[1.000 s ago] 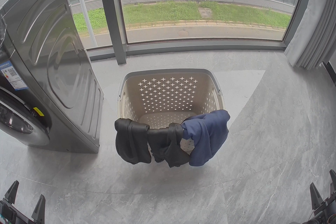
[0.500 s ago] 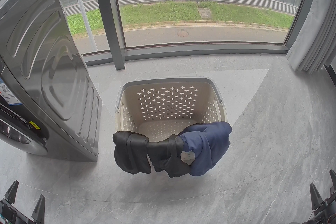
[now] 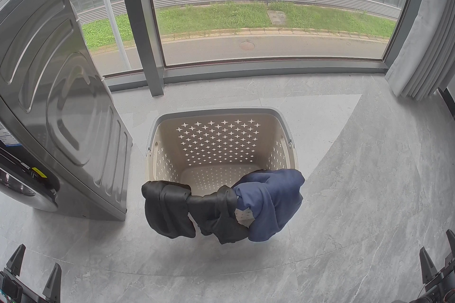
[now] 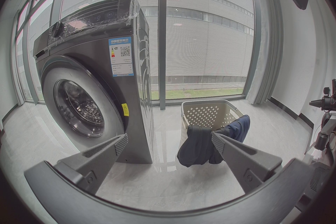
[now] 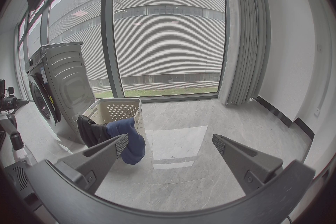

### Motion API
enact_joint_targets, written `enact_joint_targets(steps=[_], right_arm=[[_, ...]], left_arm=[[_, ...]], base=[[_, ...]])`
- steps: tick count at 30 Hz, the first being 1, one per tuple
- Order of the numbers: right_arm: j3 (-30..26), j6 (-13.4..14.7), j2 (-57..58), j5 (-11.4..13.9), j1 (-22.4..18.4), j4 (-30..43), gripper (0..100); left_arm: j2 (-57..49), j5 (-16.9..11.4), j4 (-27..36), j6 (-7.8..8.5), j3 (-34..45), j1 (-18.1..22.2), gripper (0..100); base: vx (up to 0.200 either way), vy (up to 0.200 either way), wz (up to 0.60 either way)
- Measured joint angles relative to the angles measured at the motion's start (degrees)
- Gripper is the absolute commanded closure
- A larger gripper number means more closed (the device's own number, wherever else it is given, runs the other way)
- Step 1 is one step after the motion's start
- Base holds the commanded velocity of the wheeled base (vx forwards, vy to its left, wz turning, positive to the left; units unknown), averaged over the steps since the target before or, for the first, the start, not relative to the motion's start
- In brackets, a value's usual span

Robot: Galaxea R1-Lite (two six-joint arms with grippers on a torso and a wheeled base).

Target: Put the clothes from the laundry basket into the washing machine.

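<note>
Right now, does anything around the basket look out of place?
The black garment and the blue garment hang over the near rim of the laundry basket, draping outside, not lying in it. The washing machine door looks shut.

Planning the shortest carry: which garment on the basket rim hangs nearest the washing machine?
The black garment; the blue garment hangs at the laundry basket's other corner.

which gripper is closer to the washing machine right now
Left. The left gripper is low, near the front of the washing machine; the right gripper is across the floor, on the far side of the laundry basket.
</note>
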State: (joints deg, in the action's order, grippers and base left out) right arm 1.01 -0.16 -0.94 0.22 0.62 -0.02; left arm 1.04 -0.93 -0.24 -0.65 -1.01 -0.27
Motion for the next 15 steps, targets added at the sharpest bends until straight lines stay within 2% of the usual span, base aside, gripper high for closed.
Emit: enact_joint_targets(steps=[7, 15], right_arm=[[0.00, 0.00, 0.00, 0.02, -0.05, 0.02, 0], [0.00, 0.00, 0.00, 0.02, 0.00, -0.05, 0]], left_arm=[[0.00, 0.04, 0.02, -0.04, 0.00, 0.00, 0], [0.00, 0.04, 0.00, 0.02, 0.00, 0.00, 0]], base=[[0.200, 0.000, 0.00], [0.000, 0.000, 0.00]])
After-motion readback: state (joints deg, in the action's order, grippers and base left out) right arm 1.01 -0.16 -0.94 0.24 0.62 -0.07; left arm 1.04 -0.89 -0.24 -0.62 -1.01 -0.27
